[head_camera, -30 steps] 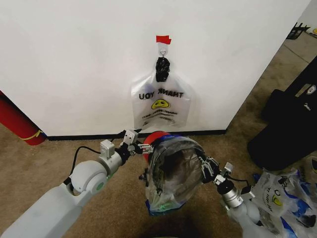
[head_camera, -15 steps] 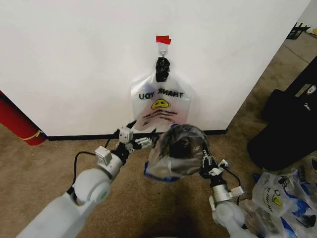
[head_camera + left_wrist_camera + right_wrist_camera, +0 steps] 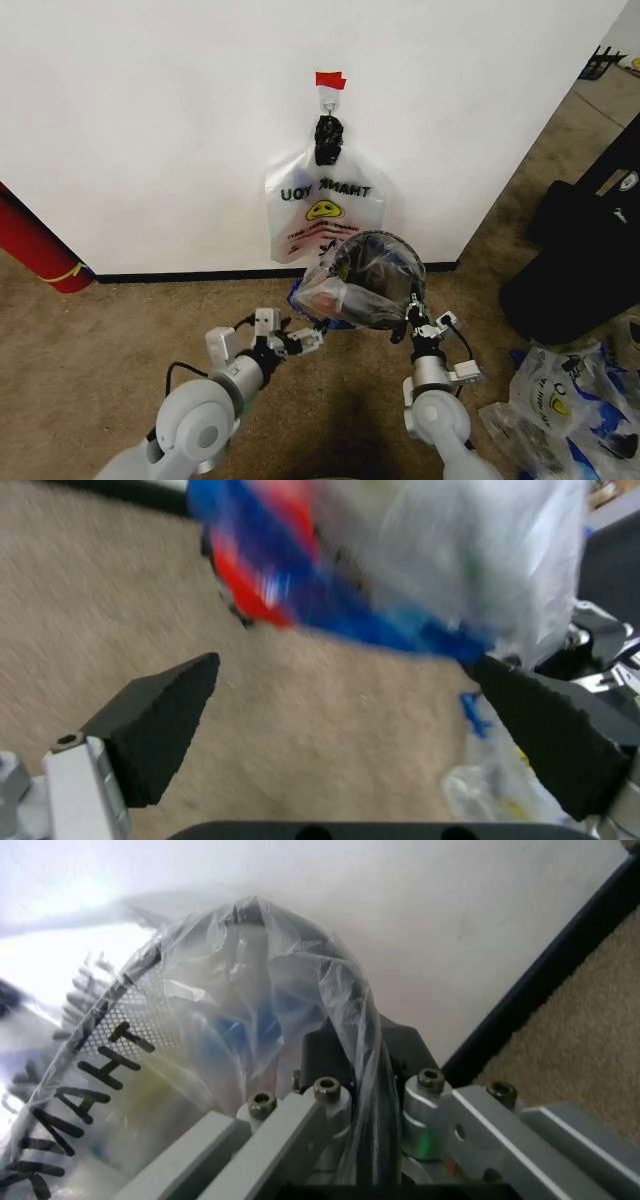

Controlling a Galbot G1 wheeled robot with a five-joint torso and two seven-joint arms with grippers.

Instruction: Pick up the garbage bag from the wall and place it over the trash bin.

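- Near the foot of the wall [image 3: 150, 130], the trash bin [image 3: 372, 275] is tipped on its side, mouth toward me, with the garbage bag [image 3: 335, 300] draped over its mesh and rim.
- My right gripper [image 3: 415, 318] sits at the bin's near right rim; the right wrist view shows its fingers [image 3: 300, 1129] closed on the bag film and the wire rim [image 3: 355, 1042] together.
- My left gripper [image 3: 305, 338] is low on the near left, jaws spread wide and holding nothing; its fingertips [image 3: 165, 712] frame carpet, with the bag's blue edge [image 3: 400, 626] just beyond them.
- Progress, as I judge it: the bag is off the wall and already over the bin, so the pickup is done. What looks left is tidying the bag around the rim, standing the bin upright on the floor, and letting go.
- Against the wall, a white THANK YOU smiley bag [image 3: 322, 205] hangs from the hook [image 3: 328, 101] under a red tape strip [image 3: 330, 79]; that one is not mine to take.
- Underfoot is brown carpet [image 3: 90, 330], meeting a black baseboard [image 3: 170, 274].
- Far left stands a red cylinder [image 3: 35, 250]; to the right lies a big black case [image 3: 580, 250], with more printed bags [image 3: 565, 400] heaped near right.
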